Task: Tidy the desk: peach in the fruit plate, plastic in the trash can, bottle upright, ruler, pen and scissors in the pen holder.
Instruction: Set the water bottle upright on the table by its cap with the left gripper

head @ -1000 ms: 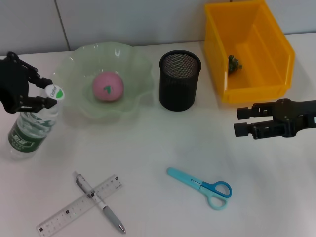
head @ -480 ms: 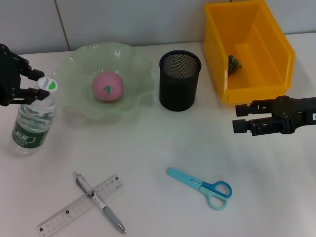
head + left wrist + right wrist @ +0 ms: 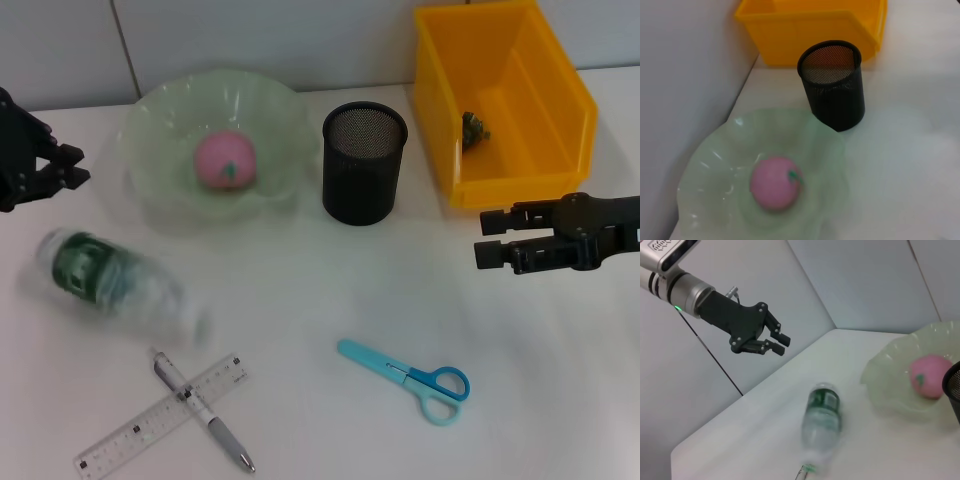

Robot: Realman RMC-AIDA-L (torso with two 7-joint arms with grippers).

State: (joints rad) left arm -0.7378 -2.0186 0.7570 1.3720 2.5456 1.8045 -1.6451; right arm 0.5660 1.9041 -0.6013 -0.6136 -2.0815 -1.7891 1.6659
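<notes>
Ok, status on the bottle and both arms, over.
Left gripper open, empty, clear of the bottle. Bottle down on its side near the pen and ruler. Right gripper open, idle by the bin.

Smooth white matte desk surface [image 3: 300, 300] seen spread across the foreground, pale grey panelled wall [image 3: 250, 40] set directly behind it, thin dark vertical seam [image 3: 124, 45] seen running down between panels, even diffuse light cast throughout, soft shadows thrown on the desk

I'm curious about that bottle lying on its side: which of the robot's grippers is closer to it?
The left. The left gripper hangs open just above and behind the fallen bottle at the table's left edge. The right gripper is far across the table, near the yellow bin.
</notes>
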